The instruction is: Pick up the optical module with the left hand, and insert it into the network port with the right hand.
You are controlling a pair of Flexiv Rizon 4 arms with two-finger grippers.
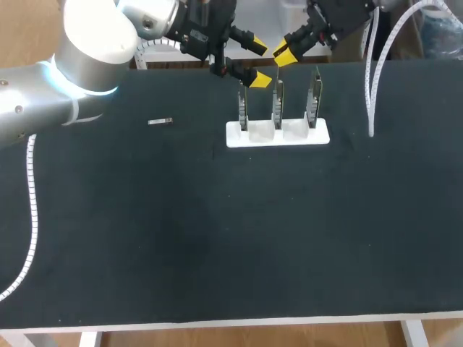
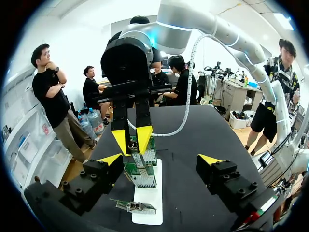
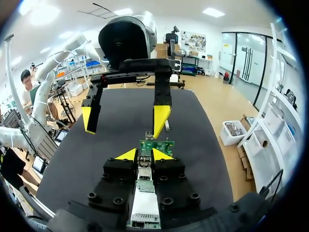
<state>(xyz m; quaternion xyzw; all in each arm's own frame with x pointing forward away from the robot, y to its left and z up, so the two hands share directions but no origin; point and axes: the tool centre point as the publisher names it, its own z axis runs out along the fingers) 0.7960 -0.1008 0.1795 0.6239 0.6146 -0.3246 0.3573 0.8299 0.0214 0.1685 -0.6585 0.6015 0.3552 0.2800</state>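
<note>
The small grey optical module (image 1: 160, 121) lies flat on the black table, left of a white holder (image 1: 320, 134); it also shows as a small piece (image 3: 167, 125) beyond the boards. Three circuit boards with network ports (image 1: 277, 101) stand upright in the holder. My left gripper (image 1: 259, 63) hangs open and empty above the leftmost board, its own view looking down the row of boards (image 2: 140, 175) between wide fingers (image 2: 161, 159). My right gripper (image 1: 284, 52) hovers over the middle and right boards. Its fingers (image 3: 143, 154) stand with a narrow gap between them. I see nothing held.
A white ribbed hose (image 1: 371, 87) from my right arm hangs down to the table right of the holder. Another hose (image 1: 30, 210) trails along the left edge. The table's front edge (image 1: 231, 318) is near the view's bottom.
</note>
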